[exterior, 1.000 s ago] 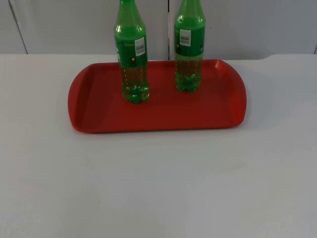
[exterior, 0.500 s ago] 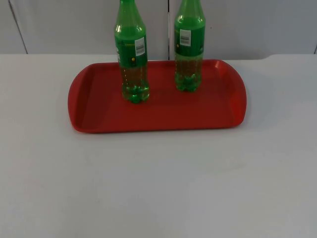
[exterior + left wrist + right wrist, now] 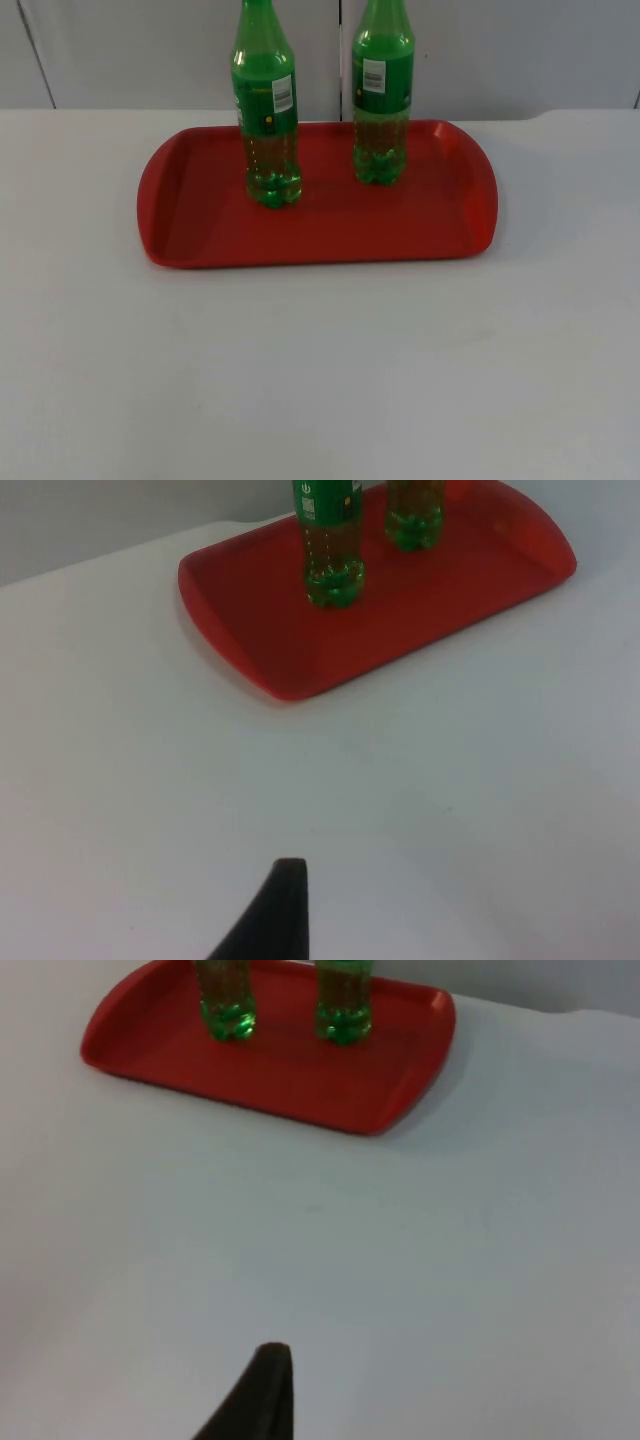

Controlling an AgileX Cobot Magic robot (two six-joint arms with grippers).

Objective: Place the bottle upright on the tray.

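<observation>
Two green plastic bottles stand upright on a red tray (image 3: 200, 235) at the back of the table. One bottle (image 3: 268, 110) is left of the tray's middle and the other bottle (image 3: 382, 95) stands to its right, closer to the wall. Both have white barcode labels. My left gripper (image 3: 285, 910) waits over bare table, well back from the tray (image 3: 290, 650) and from the nearer bottle (image 3: 330, 540). My right gripper (image 3: 262, 1390) likewise waits over bare table, far from the tray (image 3: 300, 1080) and from the bottles (image 3: 343, 1005). Neither gripper touches anything.
The grey partition wall (image 3: 500, 50) rises just behind the tray. White table top (image 3: 320, 370) stretches wide in front of the tray and on both of its sides.
</observation>
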